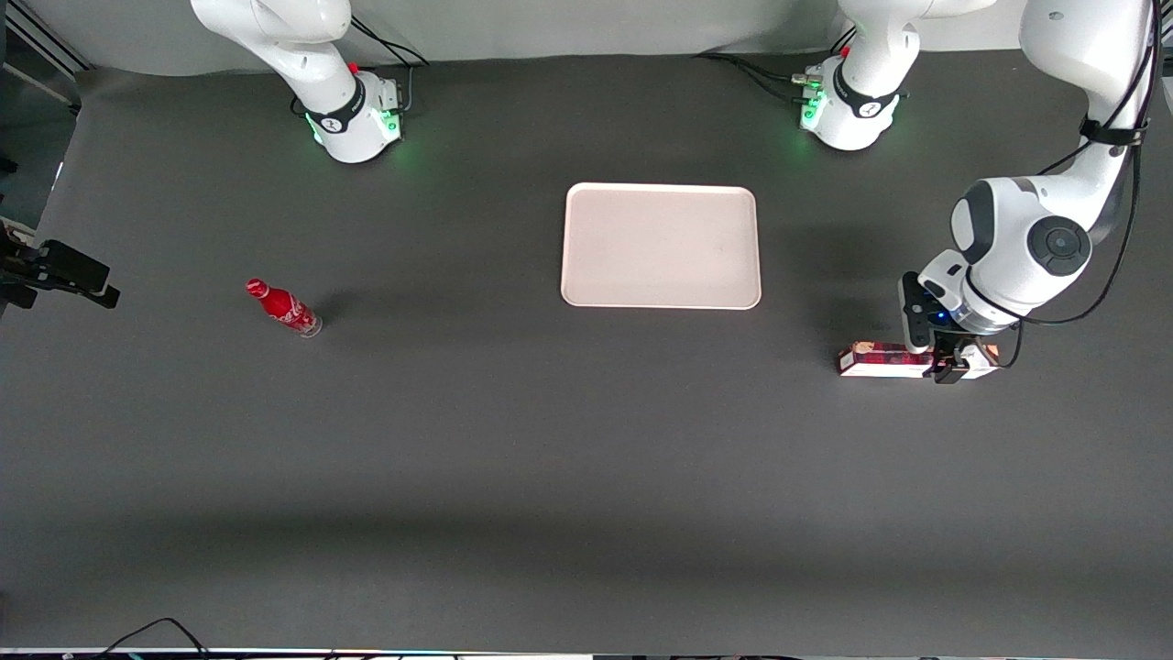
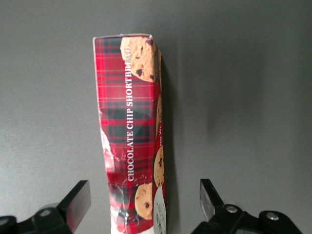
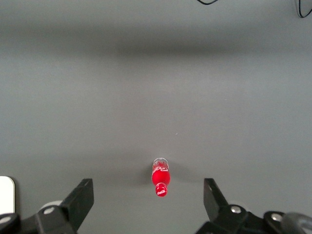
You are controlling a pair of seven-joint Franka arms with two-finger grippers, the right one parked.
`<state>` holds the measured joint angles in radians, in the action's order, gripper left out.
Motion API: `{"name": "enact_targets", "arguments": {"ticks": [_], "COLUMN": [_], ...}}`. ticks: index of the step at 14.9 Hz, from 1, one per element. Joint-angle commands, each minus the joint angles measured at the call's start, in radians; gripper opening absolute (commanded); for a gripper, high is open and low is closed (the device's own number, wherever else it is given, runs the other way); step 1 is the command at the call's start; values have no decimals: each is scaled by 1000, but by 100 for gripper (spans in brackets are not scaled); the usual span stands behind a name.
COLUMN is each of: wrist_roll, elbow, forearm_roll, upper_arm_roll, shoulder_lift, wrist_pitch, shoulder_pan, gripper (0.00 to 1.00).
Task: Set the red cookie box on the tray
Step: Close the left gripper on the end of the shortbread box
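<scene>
The red cookie box (image 1: pixel 884 359) lies flat on the dark table toward the working arm's end, nearer the front camera than the tray (image 1: pixel 661 244). It is a long plaid carton with cookie pictures (image 2: pixel 132 131). My left gripper (image 1: pixel 946 359) is still above the box, open, with a finger on each long side and a gap between each finger (image 2: pixel 78 202) and the cardboard. The pale pinkish tray rests flat at mid-table with nothing on it.
A small red soda bottle (image 1: pixel 283 307) stands upright toward the parked arm's end of the table; the right wrist view shows the bottle (image 3: pixel 161 177) too. A black device (image 1: pixel 55 270) sits at that table edge.
</scene>
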<state>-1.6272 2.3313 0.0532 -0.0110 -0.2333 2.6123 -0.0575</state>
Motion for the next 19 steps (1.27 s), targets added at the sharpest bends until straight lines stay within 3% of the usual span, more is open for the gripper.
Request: {"name": "enact_targets", "arguments": {"ticks": [1, 5, 7, 8, 11, 12, 19], "wrist_roll": [-8, -11, -16, -16, -16, -17, -33], "elbow": [-21, -21, -24, -29, -44, -47, -107], "forearm_roll": [-7, -7, -7, -7, -6, -6, -4], "upper_arm_roll": [-4, -1, -1, -1, -1, -1, -7], "shoulder_lift": [-32, -60, -63, -72, -86, -86, -23], "wrist_pitch": [18, 46, 45, 46, 45, 43, -26], "shoulder_pan": [-5, -7, -10, -10, -10, -10, -8], "gripper": [100, 98, 72, 64, 8, 0, 0]}}
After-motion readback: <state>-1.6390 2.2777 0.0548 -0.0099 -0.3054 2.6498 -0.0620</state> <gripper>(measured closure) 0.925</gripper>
